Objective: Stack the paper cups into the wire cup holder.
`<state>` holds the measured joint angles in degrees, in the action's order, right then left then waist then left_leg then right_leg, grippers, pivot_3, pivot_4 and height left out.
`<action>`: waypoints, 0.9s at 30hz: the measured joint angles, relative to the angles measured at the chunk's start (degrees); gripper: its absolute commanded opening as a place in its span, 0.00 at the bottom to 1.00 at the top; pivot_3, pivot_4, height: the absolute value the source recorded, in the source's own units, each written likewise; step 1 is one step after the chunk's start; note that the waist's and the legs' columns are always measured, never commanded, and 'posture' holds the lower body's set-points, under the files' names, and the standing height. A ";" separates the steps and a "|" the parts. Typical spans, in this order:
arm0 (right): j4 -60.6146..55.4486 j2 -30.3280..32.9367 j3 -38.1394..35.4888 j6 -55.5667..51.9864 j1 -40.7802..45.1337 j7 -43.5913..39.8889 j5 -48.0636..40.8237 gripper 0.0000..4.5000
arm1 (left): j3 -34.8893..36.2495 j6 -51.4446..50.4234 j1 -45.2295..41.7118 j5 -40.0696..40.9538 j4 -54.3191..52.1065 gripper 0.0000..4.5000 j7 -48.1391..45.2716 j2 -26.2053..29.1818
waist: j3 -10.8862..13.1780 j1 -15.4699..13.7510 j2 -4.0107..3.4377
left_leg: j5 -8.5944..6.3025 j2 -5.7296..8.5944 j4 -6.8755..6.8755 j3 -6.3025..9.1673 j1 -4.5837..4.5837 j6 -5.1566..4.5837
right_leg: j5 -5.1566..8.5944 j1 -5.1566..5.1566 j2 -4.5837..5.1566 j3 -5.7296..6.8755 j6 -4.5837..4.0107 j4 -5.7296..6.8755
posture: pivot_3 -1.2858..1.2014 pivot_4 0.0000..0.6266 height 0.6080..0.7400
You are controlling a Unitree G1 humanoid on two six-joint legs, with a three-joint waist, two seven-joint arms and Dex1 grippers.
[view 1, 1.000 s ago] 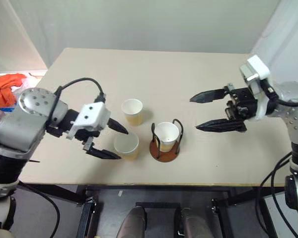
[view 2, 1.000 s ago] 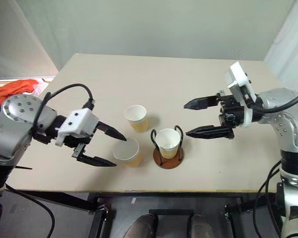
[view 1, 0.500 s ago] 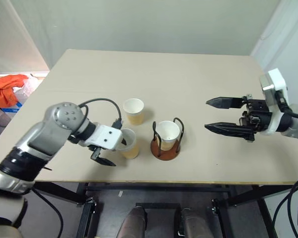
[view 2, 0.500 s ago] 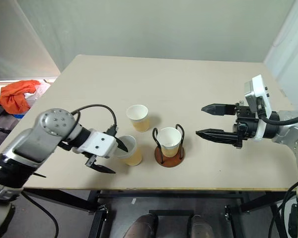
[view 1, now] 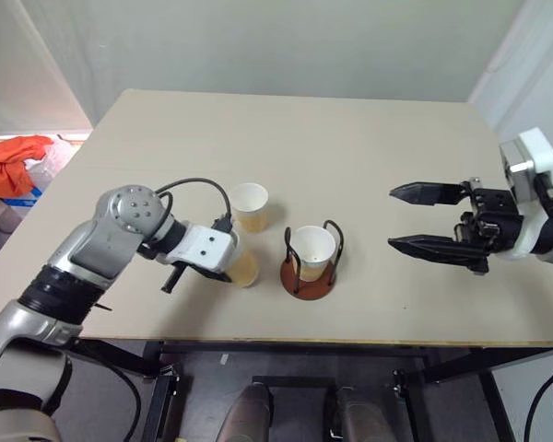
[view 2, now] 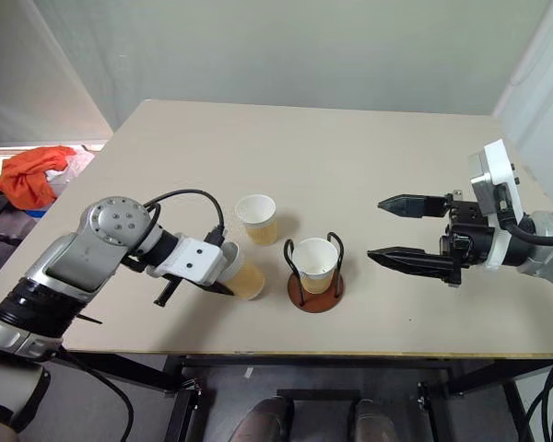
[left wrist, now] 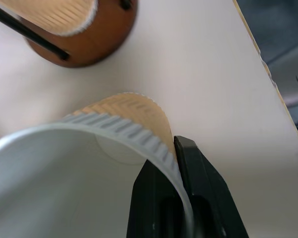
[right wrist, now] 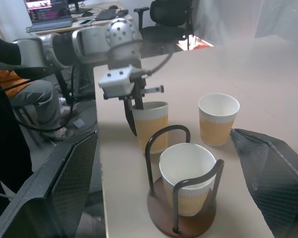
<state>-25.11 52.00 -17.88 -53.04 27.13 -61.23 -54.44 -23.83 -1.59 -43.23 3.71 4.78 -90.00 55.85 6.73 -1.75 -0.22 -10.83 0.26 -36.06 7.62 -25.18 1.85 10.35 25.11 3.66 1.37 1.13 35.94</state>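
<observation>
The left pincer (view 2: 223, 273) is clamped on the rim of the nearest paper cup (view 2: 244, 279), one finger inside and one outside, the cup standing on the tabletop (view 2: 350, 175) just left of the wire cup holder (view 2: 315, 286). A thin-wall pinch could crumple it, so lifting straight up, clearing the wire loops and then lowering it squarely into the cup already in the holder (view 2: 315, 262) seems wise. The third cup (view 2: 257, 217) stands just behind the holder's left side, near the carry path. The right pincer (view 2: 411, 233), fingers wide apart and empty, hovers well right of the holder. An orange cloth (view 2: 29, 175) lies off the tabletop, far left of the holder.
</observation>
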 measured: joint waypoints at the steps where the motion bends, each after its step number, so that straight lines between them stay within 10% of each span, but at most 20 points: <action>1: 0.00 0.31 0.00 0.12 -0.23 0.05 -0.09 1.00 | -0.03 -0.60 -0.52 1.77 -0.20 0.01 -0.04 0.56 | 0.00 -0.02 0.00 | -0.01 0.00 0.00 0.01 -0.02 0.01 | 0.00 0.00 -0.01 0.00 0.02 -0.01 | 0.52 0.24 1.00; 13: 1.31 6.09 -7.04 2.40 -8.17 -0.71 0.26 1.00 | -11.57 -1.91 -35.43 36.70 5.41 0.01 -0.30 6.51 | 0.01 -1.11 -0.03 | -0.34 0.03 -0.15 0.00 -0.24 0.17 | 0.08 -0.02 -0.10 -0.20 0.22 -0.13 | 0.52 0.24 1.00; 27: -4.81 6.07 -15.47 1.89 -15.64 5.70 -3.31 1.00 | -38.89 21.92 -47.66 30.52 25.42 0.01 -0.32 -10.35 | 0.06 -1.00 -0.07 | -0.71 0.09 -1.07 -0.67 -0.33 -0.26 | 0.06 -0.21 -0.43 -1.41 1.87 -0.45 | 0.52 0.24 1.00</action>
<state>-29.91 58.07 -33.36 -51.15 11.49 -55.53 -57.76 -62.72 20.33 -90.89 34.24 30.20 -90.32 45.50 6.78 -2.76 -0.29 -11.54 0.34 -37.12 6.95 -25.51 1.59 10.42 24.91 3.23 -0.04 3.00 35.49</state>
